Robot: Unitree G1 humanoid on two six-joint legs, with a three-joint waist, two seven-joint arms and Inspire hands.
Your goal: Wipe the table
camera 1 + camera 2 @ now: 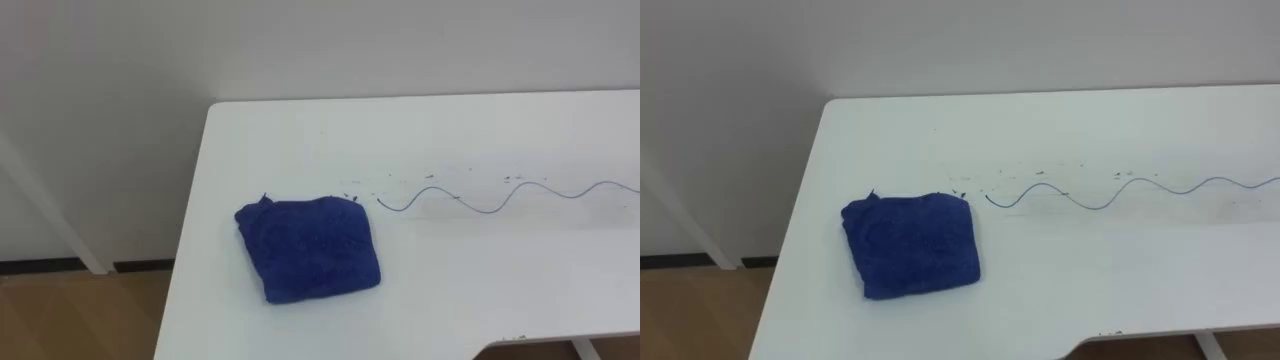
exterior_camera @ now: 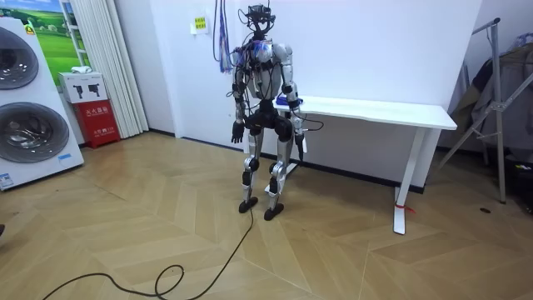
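Near the right hand point(image 2: 296, 105), on the white table point(image 1: 480, 290), lies the blue cloth point(image 1: 308, 248). The cloth is folded into a thick, roughly square pad with a nubby terry surface. Its edges are soft and uneven, and one corner at the far side stands up in a small point. It lies flat close to the table's end, free of both hands.

Beyond the cloth, away from that end, a thin blue wavy line point(image 1: 500, 200) is drawn along the tabletop. The line starts just beside the cloth's far corner. Small dark specks point(image 1: 350, 187) are scattered around the start of the line and further along it.

The robot stands at the table's end, upright on both feet. Its right hand hangs below tabletop height beside that end. Its left hand point(image 2: 237, 132) hangs by the thigh, well apart from the cloth. The left hand is open; whether the fingers of the right hand are spread or curled cannot be told.

Well beyond the left hand, two stacked washing machines point(image 2: 29, 125) stand with round doors closed; their contents cannot be seen. A red box point(image 2: 98, 122) stands beside them on the wooden floor.
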